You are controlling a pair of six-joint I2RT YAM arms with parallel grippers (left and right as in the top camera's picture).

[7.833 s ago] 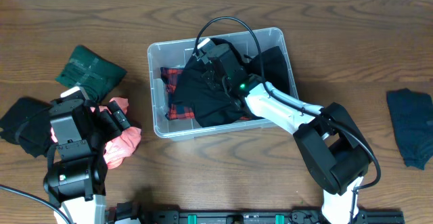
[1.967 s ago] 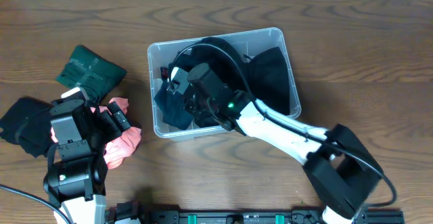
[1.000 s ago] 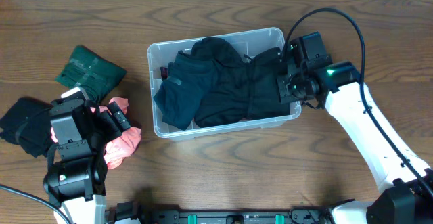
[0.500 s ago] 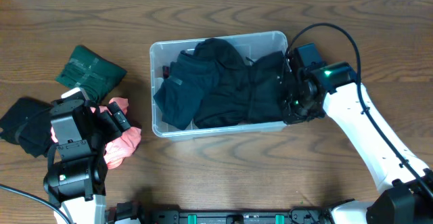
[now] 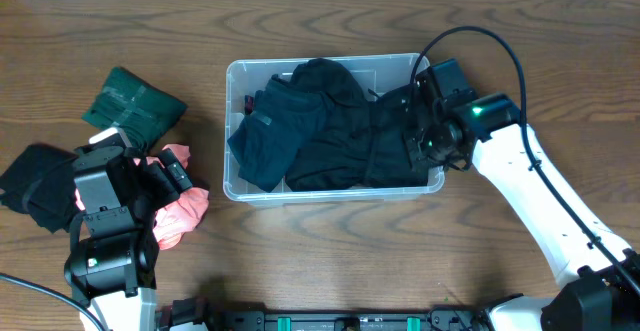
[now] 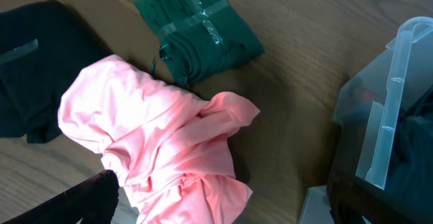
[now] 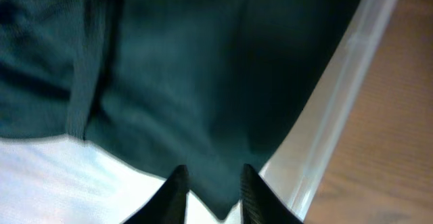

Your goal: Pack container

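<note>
The container (image 5: pixel 232 131) is a clear plastic bin at the table's middle, filled with black garments (image 5: pixel 330 131). My right gripper (image 5: pixel 415 143) is at the bin's right end, just inside the wall. In the right wrist view its fingers (image 7: pixel 213 193) stand close together with a fold of the black garment (image 7: pixel 203 82) between them, next to the bin's rim (image 7: pixel 338 95). My left gripper (image 5: pixel 165 176) is open over a pink cloth (image 5: pixel 182 211), left of the bin. In the left wrist view the pink cloth (image 6: pixel 155 136) lies between its wide-apart fingers (image 6: pixel 223 207), and the bin's corner (image 6: pixel 389 102) shows at the right.
A folded dark green cloth (image 5: pixel 132 101) lies at the far left, with a black cloth (image 5: pixel 30 186) below it. The right arm's cable loops above the bin's right end.
My right gripper has moved from the bin's middle to just inside its right wall, onto the black garment. The bin has slid slightly right and forward. The left arm has not moved.
</note>
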